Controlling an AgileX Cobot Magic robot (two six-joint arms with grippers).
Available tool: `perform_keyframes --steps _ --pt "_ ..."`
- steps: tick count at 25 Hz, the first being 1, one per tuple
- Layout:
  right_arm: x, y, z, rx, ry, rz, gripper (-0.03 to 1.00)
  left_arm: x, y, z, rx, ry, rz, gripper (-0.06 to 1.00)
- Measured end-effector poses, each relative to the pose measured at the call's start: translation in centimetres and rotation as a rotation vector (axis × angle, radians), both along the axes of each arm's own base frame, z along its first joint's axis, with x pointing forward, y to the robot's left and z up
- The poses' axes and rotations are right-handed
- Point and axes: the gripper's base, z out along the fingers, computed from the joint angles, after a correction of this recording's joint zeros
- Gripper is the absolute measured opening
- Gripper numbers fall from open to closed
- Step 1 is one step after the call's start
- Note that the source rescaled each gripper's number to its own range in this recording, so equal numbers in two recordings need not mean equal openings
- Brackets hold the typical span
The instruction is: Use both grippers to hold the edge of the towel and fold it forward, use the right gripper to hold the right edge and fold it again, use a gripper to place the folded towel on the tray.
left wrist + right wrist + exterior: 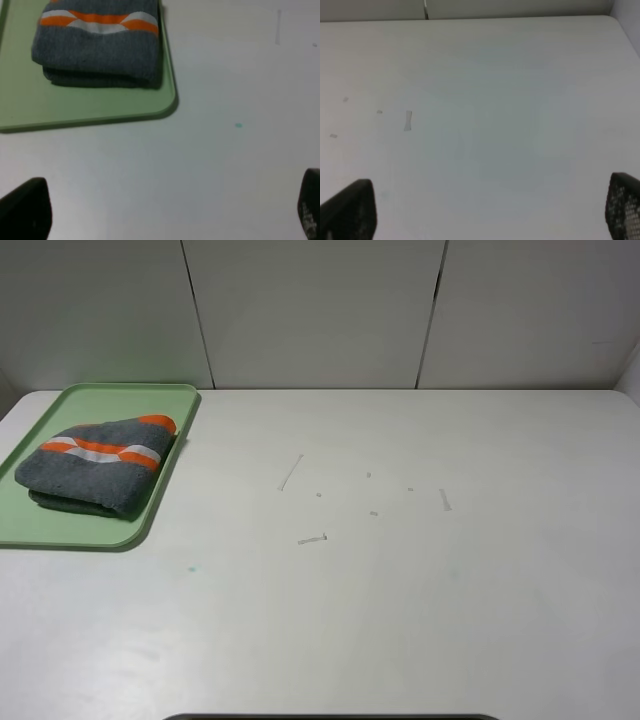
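The folded dark grey towel (95,468) with its orange-and-white band on top lies on the light green tray (40,525) at the table's far left. The left wrist view shows the towel (100,47) on the tray (75,107) too. My left gripper (165,215) is open, its two black fingertips (25,210) wide apart over bare table, short of the tray. My right gripper (485,210) is open as well, fingertips (350,210) spread over bare white table. Neither arm appears in the exterior high view.
The white table (400,590) carries a few small scuff marks (290,472) near its middle and a tiny teal spot (238,125). A white panelled wall (320,310) stands behind the table.
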Motion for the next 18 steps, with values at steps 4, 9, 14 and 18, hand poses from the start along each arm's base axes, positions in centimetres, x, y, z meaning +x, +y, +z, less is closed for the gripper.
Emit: perform_keyframes --steps 4,9,14,18 --pt "0.0 0.0 0.0 0.0 0.0 0.0 1.0 0.0 0.0 0.0 0.0 0.0 0.0 1.0" --pt "0.0 0.0 0.0 0.0 0.0 0.0 1.0 0.0 0.0 0.0 0.0 0.0 0.0 1.0" --pt "0.0 0.0 -0.01 0.0 0.001 0.0 1.0 0.0 0.0 0.0 0.0 0.0 0.0 1.0" --pt "0.0 0.0 -0.01 0.0 0.001 0.0 1.0 0.0 0.0 0.0 0.0 0.0 0.0 1.0"
